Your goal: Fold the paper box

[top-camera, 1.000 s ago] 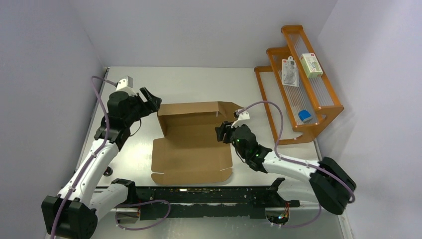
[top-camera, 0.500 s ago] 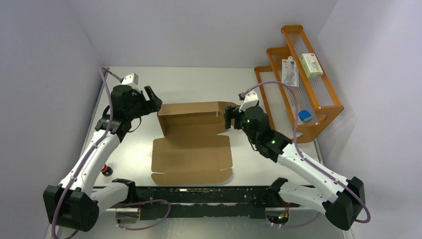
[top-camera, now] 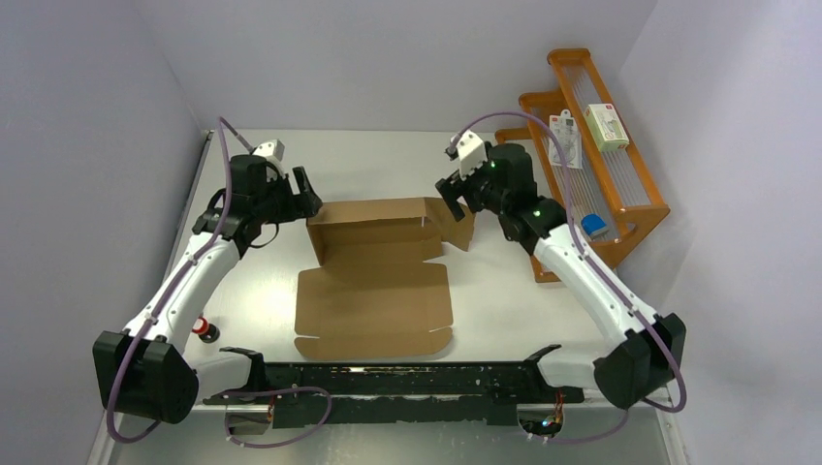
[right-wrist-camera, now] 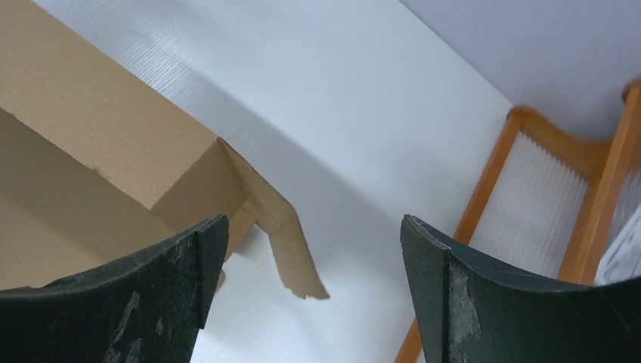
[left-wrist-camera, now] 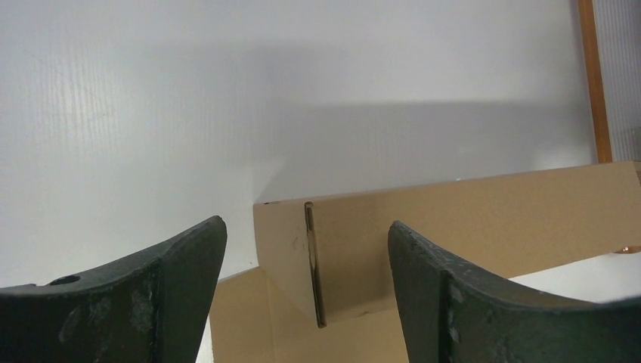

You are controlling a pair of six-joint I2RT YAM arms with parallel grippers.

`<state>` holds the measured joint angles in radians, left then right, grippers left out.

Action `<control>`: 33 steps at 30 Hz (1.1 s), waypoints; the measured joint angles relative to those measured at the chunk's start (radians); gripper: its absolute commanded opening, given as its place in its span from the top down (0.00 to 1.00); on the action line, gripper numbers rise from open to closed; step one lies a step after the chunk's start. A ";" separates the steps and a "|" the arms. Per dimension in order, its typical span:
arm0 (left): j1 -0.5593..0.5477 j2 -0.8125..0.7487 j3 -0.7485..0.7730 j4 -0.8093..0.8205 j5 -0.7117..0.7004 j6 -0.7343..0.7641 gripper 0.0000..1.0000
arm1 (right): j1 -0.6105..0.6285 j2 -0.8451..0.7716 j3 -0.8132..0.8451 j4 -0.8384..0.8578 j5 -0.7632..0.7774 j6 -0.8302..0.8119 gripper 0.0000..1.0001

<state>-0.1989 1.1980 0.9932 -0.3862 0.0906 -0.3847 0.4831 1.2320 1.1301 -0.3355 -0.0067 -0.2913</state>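
Note:
The paper box (top-camera: 373, 291) is brown cardboard in the middle of the table. Its front panel lies flat and its back wall (top-camera: 373, 218) stands upright. A side flap (top-camera: 461, 229) hangs out at the right end. My left gripper (top-camera: 304, 192) hovers just off the wall's left corner, open and holding nothing. In the left wrist view the slotted corner of the box (left-wrist-camera: 453, 212) shows between the left gripper's (left-wrist-camera: 306, 225) jaws. My right gripper (top-camera: 452, 194) is raised above the right flap, open and empty. In the right wrist view the box (right-wrist-camera: 98, 128) and its flap (right-wrist-camera: 291, 253) lie below the right gripper (right-wrist-camera: 314, 220).
An orange wire-fronted rack (top-camera: 582, 165) stands at the right, close to my right arm, with white packages (top-camera: 564, 139) and a blue item (top-camera: 593, 225) on it. A small red object (top-camera: 202, 327) sits by the left arm. A black rail (top-camera: 388, 378) runs along the near edge.
My right gripper has lifted off the box's right side, swung back and up toward the far right, and opened wider. The left gripper has lowered slightly, staying open.

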 measured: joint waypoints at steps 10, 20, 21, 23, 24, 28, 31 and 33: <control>0.000 0.047 0.050 -0.027 0.052 0.035 0.19 | -0.035 0.301 0.278 -0.233 -0.215 -0.296 0.19; 0.000 0.095 0.050 -0.030 0.111 0.041 0.22 | -0.037 0.452 0.338 -0.376 -0.260 -0.399 0.32; 0.000 0.098 0.050 -0.028 0.118 0.041 0.22 | -0.037 0.460 0.340 -0.382 -0.259 -0.402 0.33; 0.000 0.099 0.049 -0.026 0.126 0.041 0.23 | -0.037 0.472 0.341 -0.388 -0.260 -0.402 0.38; 0.000 0.099 0.047 -0.023 0.130 0.041 0.23 | -0.037 0.478 0.341 -0.390 -0.260 -0.402 0.41; 0.000 0.099 0.038 -0.010 0.150 0.040 0.24 | -0.037 0.486 0.339 -0.385 -0.272 -0.387 0.52; 0.000 0.099 0.030 0.002 0.166 0.040 0.25 | -0.035 0.485 0.330 -0.365 -0.292 -0.370 0.58; 0.000 0.100 0.026 0.008 0.178 0.040 0.25 | -0.030 0.484 0.316 -0.353 -0.302 -0.356 0.60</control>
<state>-0.1989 1.2980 1.0195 -0.3779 0.2684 -0.3447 0.4530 1.7164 1.4460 -0.6888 -0.3084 -0.6472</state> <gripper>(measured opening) 0.757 0.433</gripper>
